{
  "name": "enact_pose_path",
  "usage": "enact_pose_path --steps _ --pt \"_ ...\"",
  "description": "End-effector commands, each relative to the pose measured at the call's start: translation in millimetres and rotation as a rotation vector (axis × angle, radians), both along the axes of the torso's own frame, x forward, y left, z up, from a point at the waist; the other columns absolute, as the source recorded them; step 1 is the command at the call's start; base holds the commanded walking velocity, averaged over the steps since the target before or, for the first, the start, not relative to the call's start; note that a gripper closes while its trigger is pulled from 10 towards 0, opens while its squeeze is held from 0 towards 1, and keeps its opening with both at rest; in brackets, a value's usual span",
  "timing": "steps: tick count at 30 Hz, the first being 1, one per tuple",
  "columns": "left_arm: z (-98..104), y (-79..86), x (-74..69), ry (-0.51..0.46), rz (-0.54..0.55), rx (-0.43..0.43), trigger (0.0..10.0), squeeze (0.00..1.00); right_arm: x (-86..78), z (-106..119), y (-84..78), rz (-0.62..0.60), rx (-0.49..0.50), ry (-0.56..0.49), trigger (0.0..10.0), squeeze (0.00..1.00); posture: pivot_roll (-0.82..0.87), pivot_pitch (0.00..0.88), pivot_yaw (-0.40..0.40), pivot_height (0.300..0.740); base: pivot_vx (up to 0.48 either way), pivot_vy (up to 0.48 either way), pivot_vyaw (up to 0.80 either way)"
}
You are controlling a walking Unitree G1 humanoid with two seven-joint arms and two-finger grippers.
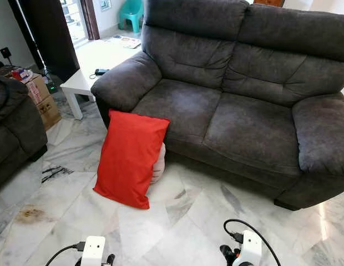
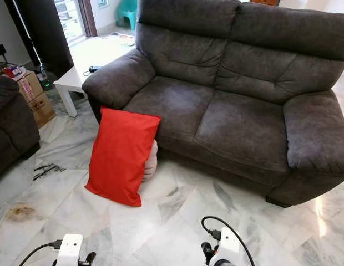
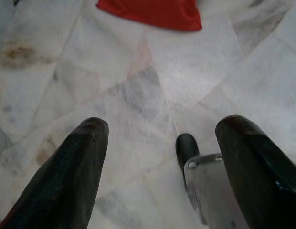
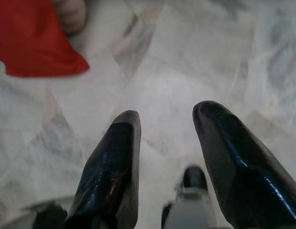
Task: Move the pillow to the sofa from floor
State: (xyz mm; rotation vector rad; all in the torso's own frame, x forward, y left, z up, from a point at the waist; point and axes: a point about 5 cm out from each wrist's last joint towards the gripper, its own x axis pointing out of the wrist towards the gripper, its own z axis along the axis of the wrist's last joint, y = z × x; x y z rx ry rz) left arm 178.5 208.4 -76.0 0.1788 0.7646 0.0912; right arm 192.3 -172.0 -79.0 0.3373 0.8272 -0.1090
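A red pillow [image 1: 130, 157] leaned on the grey sofa [image 1: 238, 105], awaiting pickup, while the left gripper [image 3: 160, 167] and right gripper [image 4: 164, 162] hung open and empty.

A white marble-patterned tiled floor [image 1: 188, 221] with grey veining carries everything here. A bright red rectangular fabric pillow [image 1: 130, 158] stands on its lower edge on the floor, leaning against the front of a dark grey two-seat upholstered sofa [image 1: 238, 111]. A pale rounded cushion [image 1: 158, 163] sits on the floor just behind the pillow. A low white table [image 1: 91, 69] stands beside the sofa's arm. Cardboard boxes [image 1: 41, 100] rest on the floor near a second dark sofa [image 1: 11, 130]. A brownish stain [image 1: 30, 214] marks one tile.
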Motion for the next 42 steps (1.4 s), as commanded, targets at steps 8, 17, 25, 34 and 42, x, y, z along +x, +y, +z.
enact_pose_path --steps 8,17,25,34,42 --pt "50 0.9 64.0 -0.35 -0.069 0.073 10.0 0.0 35.8 25 -11.4 -0.056 -0.027 -0.192 10.0 0.0 -0.03 0.0 -0.043 0.74 0.0 0.0 0.0" --pt "134 -6.2 100.4 -0.977 -0.188 0.181 10.0 0.0 59.4 49 -18.7 -0.083 -0.062 -0.367 10.0 0.0 -0.03 0.0 -0.041 0.74 0.0 0.0 0.0" --pt "146 -10.4 115.2 -0.913 -0.19 0.199 10.0 0.0 86.1 94 -20.2 -0.064 -0.163 -0.674 10.0 0.0 -0.04 0.0 -0.042 0.74 0.0 0.0 0.0" --pt "168 -13.6 107.8 -0.991 -0.204 0.172 10.0 0.0 76.5 125 -21.5 -0.08 -0.205 -0.852 10.0 0.0 -0.04 0.0 -0.049 0.74 0.0 0.0 0.0" --pt "207 -1.4 99.1 -1.071 -0.111 0.174 10.0 0.0 58.8 152 -19.1 -0.069 -0.255 -0.923 10.0 0.0 -0.03 0.0 -0.054 0.74 0.0 0.0 0.0"
